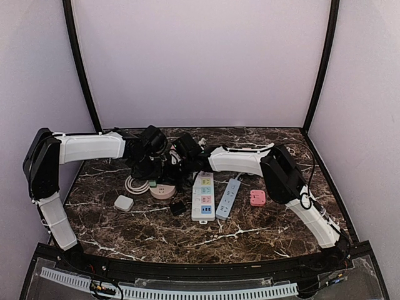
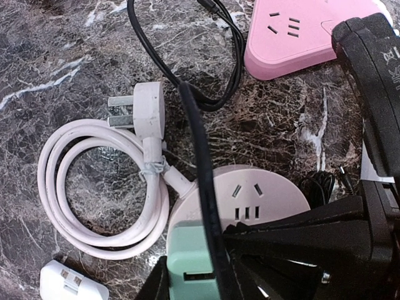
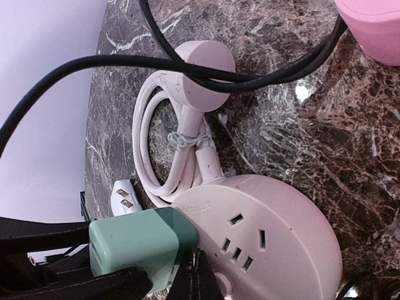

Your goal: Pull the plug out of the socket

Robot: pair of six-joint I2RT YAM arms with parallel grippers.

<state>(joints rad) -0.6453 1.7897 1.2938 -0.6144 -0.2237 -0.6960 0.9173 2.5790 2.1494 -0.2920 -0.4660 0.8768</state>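
A mint-green plug (image 2: 187,259) sits in the near edge of a round white socket (image 2: 269,194) on the marble table. My left gripper (image 2: 194,278) is shut on the plug, one black finger on each side of it. In the right wrist view the plug (image 3: 134,240) is held between the left gripper's fingers (image 3: 94,284). My right gripper (image 3: 199,275) is shut, and its tips press on the socket (image 3: 281,237) right beside the plug. In the top view both grippers meet over the socket (image 1: 164,191).
The socket's coiled white cord (image 2: 94,187) and its white plug (image 2: 147,109) lie to the left. A black cable (image 2: 200,125) crosses over them. A pink power strip (image 2: 300,31), a white adapter (image 1: 124,202), a black adapter (image 1: 178,207), a white strip (image 1: 203,195), a grey-blue strip (image 1: 229,197) and a pink cube (image 1: 257,198) lie nearby.
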